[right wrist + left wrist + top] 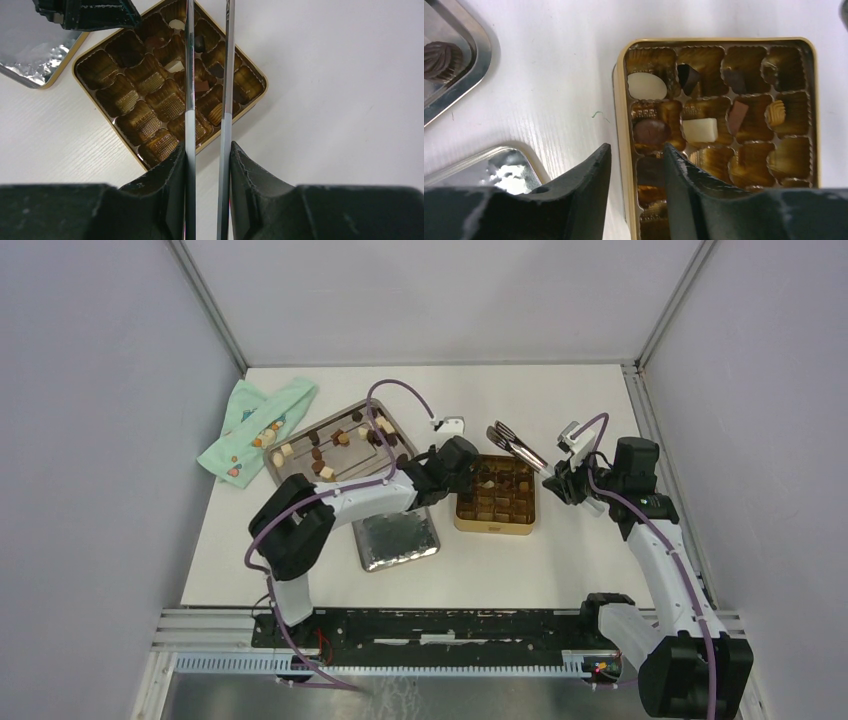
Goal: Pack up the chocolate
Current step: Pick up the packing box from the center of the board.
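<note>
Gently is the word for you: the chocolate (699, 130) comes in small, light pieces, stiff enough to lift but likely to scuff, chip or squirt out sideways under a hard squeeze. Take each one across two opposite flat sides, low on the body, with only enough pressure to carry it. The smooth rounded ones, I judge, will be the slipperiest.

The pieces vary: a cream-white oval, a cream-white square, a round dark brown one, a ridged caramel-brown shell, some dark wedges. Several sit in the brown cups of the gold tin (621, 125), grouped toward one side, while many cups are bare. More lie scattered on the metal tray (485, 50), beyond and left of the tin on the surface.

Your left hand (636, 147) hovers at the tin's edge, one finger outside the wall and one over a cup with a dark piece. Its fingers are half-spread and grip nothing that shows. Your right hand (207, 155) is clenched on a pair of tongs (190, 75), whose blades reach over the tin.
</note>
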You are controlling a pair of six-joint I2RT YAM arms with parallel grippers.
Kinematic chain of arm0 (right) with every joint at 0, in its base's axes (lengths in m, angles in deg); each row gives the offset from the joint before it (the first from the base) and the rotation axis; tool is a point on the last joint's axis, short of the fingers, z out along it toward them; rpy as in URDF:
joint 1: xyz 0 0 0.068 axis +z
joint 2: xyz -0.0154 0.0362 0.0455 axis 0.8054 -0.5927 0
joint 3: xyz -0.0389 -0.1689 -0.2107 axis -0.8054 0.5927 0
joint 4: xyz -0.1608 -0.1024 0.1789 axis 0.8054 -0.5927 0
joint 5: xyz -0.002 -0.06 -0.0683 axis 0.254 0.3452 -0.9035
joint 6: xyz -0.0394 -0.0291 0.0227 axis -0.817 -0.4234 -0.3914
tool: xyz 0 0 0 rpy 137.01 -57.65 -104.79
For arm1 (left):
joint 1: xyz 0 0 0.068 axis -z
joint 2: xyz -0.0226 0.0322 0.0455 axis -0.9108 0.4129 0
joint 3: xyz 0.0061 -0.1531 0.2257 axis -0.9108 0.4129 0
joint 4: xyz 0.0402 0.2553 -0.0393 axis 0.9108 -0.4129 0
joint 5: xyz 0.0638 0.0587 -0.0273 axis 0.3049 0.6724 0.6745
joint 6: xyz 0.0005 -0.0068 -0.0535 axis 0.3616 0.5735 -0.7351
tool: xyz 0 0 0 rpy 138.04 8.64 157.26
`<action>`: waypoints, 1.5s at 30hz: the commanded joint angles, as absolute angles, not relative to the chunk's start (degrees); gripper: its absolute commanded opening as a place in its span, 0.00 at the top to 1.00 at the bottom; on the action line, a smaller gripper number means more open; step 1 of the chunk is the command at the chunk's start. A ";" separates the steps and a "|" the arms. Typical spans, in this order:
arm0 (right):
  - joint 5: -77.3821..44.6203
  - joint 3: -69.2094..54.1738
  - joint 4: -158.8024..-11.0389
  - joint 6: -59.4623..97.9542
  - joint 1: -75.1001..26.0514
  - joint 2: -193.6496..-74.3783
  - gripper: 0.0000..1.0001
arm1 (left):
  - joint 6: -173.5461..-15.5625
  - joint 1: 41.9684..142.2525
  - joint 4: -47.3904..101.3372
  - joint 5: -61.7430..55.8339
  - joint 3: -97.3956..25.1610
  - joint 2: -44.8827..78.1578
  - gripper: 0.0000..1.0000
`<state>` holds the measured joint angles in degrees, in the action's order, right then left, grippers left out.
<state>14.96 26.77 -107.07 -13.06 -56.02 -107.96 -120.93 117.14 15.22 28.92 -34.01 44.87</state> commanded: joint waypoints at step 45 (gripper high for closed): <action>9.73 26.18 -101.00 -10.07 -56.16 -102.73 0.99 | -97.73 125.77 47.12 52.43 -18.36 32.01 0.98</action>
